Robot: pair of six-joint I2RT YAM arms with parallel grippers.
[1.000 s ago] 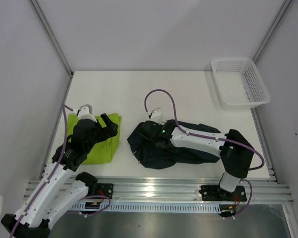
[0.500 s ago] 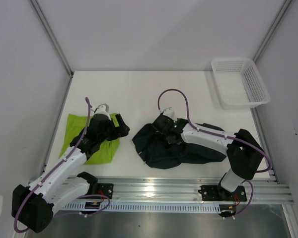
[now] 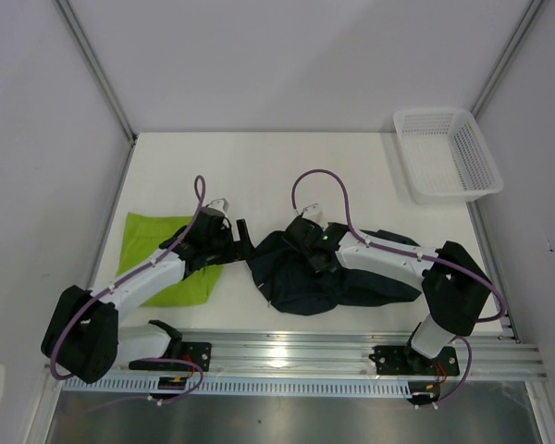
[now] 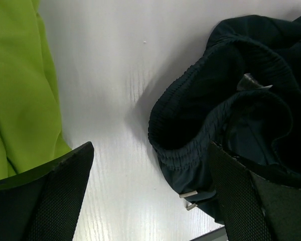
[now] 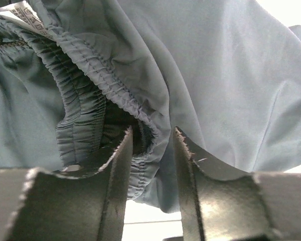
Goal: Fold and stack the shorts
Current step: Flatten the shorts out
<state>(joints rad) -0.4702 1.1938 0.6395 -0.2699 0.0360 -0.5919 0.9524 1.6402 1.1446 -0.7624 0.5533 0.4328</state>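
1. Since half a second ago, the left arm has swung to its right, off the lime green shorts [image 3: 148,242], leaving more of them uncovered. The right arm has hardly shifted.
2. The left gripper [image 3: 240,231] now hangs over the bare white table [image 3: 250,166], in the gap between the two pairs.
3. From the left wrist, that gripper [image 4: 150,201] stands wide apart with nothing held. White table [image 4: 100,75] shows between its fingers, and the elastic waistband of the navy shorts [image 4: 251,100] reaches in beside the right-hand finger.
4. The lime green shorts [image 4: 15,90] lie flat on the left part of the table, in front of the left arm's base.
5. The navy shorts [image 3: 296,282] sit crumpled in a heap at the middle of the table's near side, just beside the lime pair but apart from it.
6. The right gripper [image 3: 314,257] hovers just above the heap's upper left part.
7. In the right wrist view, that gripper [image 5: 150,165] is drawn narrow, part open and empty over the gathered waistband of the navy shorts [image 5: 215,75].
8. A pale label [image 4: 253,83] shows inside the waistband, and metal cord tips [image 4: 190,198] poke out below it.
9. A white mesh basket [image 3: 444,157] stands at the far right corner, well apart from both pairs.
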